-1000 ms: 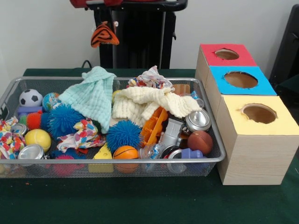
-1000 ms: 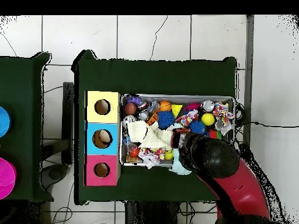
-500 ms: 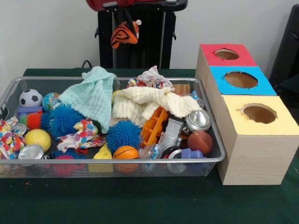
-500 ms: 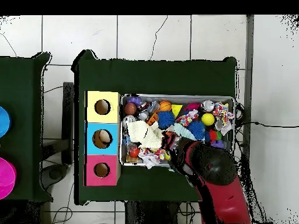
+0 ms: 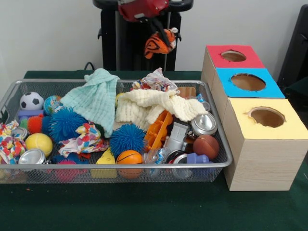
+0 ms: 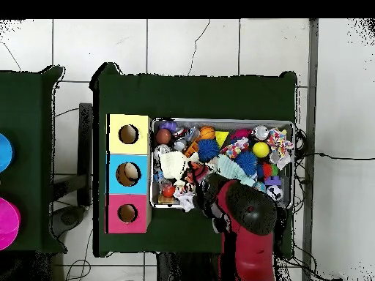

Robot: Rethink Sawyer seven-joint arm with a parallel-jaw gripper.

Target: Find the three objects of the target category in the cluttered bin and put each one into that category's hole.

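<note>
Orange striped toy [image 5: 160, 42] clamped in claw [image 5: 159, 30], high above bin [image 5: 211, 166]

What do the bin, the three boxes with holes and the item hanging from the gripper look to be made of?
Bin: fine silver wire mesh, see-through, so metal. Boxes: pale wood-grain sides, probably wood or laminate board, with matte coloured tops. Tiger-striped item held by the gripper: soft, floppy orange and black fabric, probably plush or cloth.
</note>
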